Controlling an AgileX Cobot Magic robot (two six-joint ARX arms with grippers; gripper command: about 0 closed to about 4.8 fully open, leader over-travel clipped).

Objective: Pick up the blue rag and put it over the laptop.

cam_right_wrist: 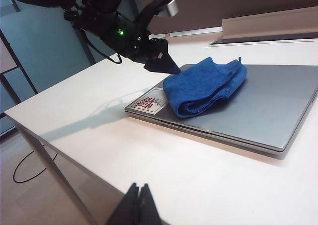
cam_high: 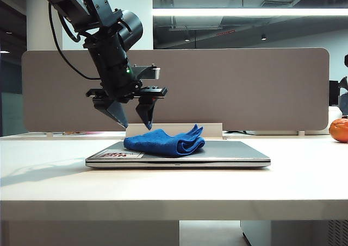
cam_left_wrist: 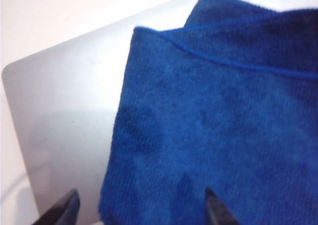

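Observation:
The blue rag (cam_high: pixel 165 142) lies folded on the lid of the closed silver-grey laptop (cam_high: pixel 234 155), toward its left half. A white-and-red sticker (cam_high: pixel 116 155) marks the lid's near left corner. My left gripper (cam_high: pixel 134 121) hangs open just above the rag's left end, fingertips apart and nothing between them. From the left wrist, the rag (cam_left_wrist: pixel 218 120) fills most of the picture over the grey lid (cam_left_wrist: pixel 69 111), and the left gripper (cam_left_wrist: pixel 141 210) straddles the rag's edge. My right gripper (cam_right_wrist: pixel 140 197) is shut and empty, over the table edge, well short of the laptop (cam_right_wrist: pixel 268 111) and the rag (cam_right_wrist: pixel 203 86).
The white table (cam_high: pixel 174 183) has a beige divider panel (cam_high: pixel 244 88) behind it. An orange fruit (cam_high: pixel 339 130) sits at the far right. A white raised strip (cam_high: pixel 215 129) lies behind the laptop. The table's near edge drops to the floor (cam_right_wrist: pixel 39 185).

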